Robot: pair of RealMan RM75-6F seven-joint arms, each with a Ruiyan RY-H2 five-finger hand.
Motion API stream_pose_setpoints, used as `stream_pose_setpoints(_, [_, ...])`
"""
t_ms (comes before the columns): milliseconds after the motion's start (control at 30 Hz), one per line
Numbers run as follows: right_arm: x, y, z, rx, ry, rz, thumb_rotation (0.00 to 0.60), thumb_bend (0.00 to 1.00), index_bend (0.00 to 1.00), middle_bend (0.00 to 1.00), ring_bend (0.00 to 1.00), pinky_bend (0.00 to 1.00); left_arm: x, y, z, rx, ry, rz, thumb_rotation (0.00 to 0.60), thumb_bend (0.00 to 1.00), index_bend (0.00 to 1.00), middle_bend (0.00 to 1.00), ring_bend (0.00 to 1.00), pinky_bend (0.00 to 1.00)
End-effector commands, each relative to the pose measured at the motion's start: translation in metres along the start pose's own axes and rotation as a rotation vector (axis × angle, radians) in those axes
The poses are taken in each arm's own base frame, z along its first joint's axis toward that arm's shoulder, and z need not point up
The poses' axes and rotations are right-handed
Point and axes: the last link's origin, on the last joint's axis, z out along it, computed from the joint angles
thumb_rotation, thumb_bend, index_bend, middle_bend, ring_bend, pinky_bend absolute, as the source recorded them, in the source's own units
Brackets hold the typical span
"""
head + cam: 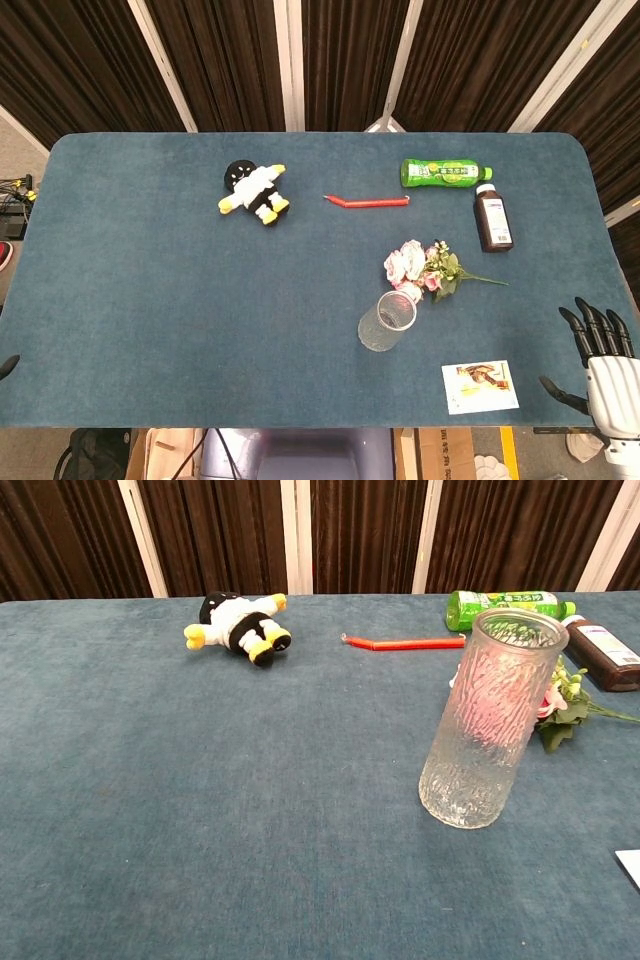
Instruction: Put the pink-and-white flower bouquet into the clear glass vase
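Partly cut off, right hand (604, 368), left hand perhaps a dark tip (8, 365)

Right hand (603, 365) showing at the table's corner, white shell with black fingers

The palm is showing as a smooth white casing, blocky and faintly glossy, with slim black fingers (590, 328) rising from its top edge and a black thumb jutting off its side. A pale wrist section is continuing below the casing. The left hand (8, 365) is showing only as a small dark tip at the frame's edge.
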Motion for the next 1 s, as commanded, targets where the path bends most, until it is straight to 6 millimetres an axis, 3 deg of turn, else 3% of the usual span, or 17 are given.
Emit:
stream_pose_setpoints(33, [-0.002,0.002,0.002,-0.011,-0.009,0.031,0.6,0.11,0.13,0.07,0.08,0.0,0.001,0.001,0.001,-0.007,0.012,-0.007,0.6,0.22,0.16,0.0,0.0,0.0])
stream_pose_setpoints(200, [-0.007,0.002,0.015,0.011,-0.048,0.116,0.6,0.11,0.13,0.07,0.08,0.0,0.001,0.002,0.0,-0.015,0.024,-0.01,0.6,0.22,0.16,0.0,0.0,0.0])
stream_pose_setpoints(433, [-0.007,0.007,0.067,0.061,-0.138,0.182,0.6,0.11,0.13,0.07,0.08,0.0,0.001,0.001,0.002,-0.008,0.043,-0.014,0.6,0.22,0.16,0.0,0.0,0.0])
stream_pose_setpoints(600, [-0.007,0.0,0.106,0.08,-0.232,0.211,0.6,0.11,0.12,0.07,0.07,0.0,-0.001,0.004,0.003,-0.021,0.051,-0.016,0.6,0.22,0.16,0.0,0.0,0.0])
stream_pose_setpoints(1000, [-0.046,-0.022,0.171,0.044,-0.455,0.12,0.6,0.11,0.12,0.07,0.06,0.0,0.0,0.004,0.001,-0.015,0.066,-0.01,0.6,0.22,0.16,0.0,0.0,0.0])
